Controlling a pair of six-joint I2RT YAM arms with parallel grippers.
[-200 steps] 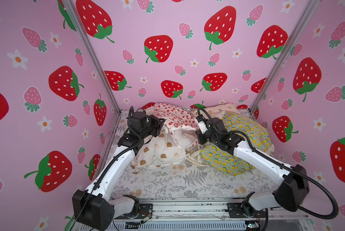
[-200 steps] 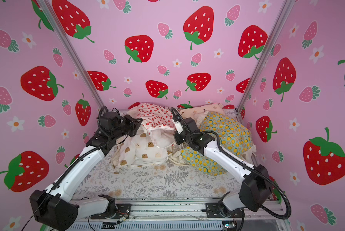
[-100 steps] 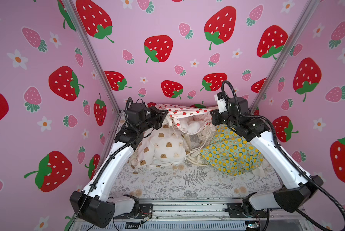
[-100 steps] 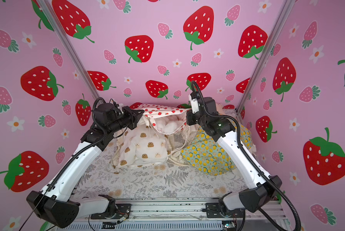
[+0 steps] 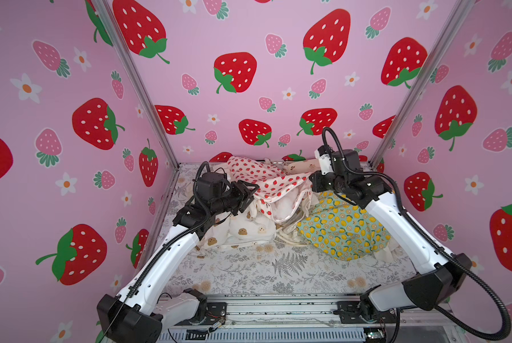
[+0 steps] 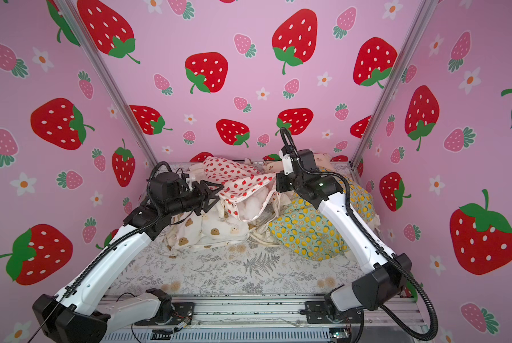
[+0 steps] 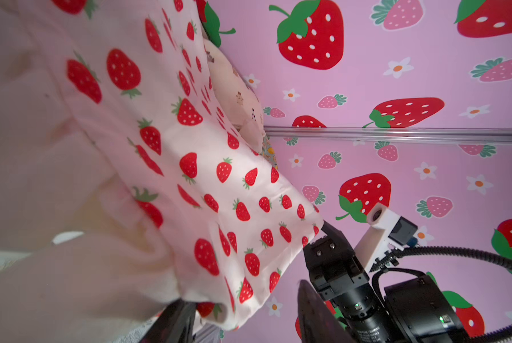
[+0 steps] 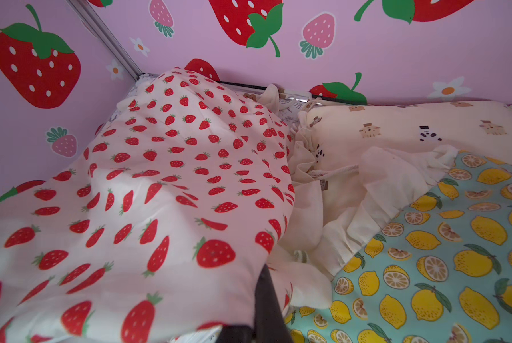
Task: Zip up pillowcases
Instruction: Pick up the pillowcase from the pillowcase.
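**While my right pincer (image 7: 323,230) pinches one corner, the strawberry pillowcase (image 5: 266,178) gapes**

Because the jaws on my right side are closed tight, that corner of the red-and-white cloth is stretched and lifted off the pile. My left pincer (image 5: 250,197) stands open at the opposite end. The cloth's edge lies between its spread fingers in the left wrist view, but they are not clamped on it. Between the two ends the mouth sags open and white stuffing (image 5: 284,205) shows inside.

The pile is crowded near the far edge of the fern-print sheet (image 5: 278,267). The strawberry pillowcase lies partly on top of the cookie pillowcase (image 5: 242,230), which my left arm crosses and partly hides. The lemon pillowcase (image 5: 343,231) sits toward the sheet's right edge, with my right arm reaching over it. Its cream ruffle (image 8: 382,190) is bunched against the strawberry cloth. The bear pillowcase (image 8: 397,127) is pushed up against the far edge, behind the lemon one. I cannot see any zipper pull clearly.

The near half of the grey sheet is bare. Pink walls (image 5: 248,44) printed with big strawberries close in three sides, and a metal rail (image 5: 278,308) runs along the near edge where both arms are mounted.
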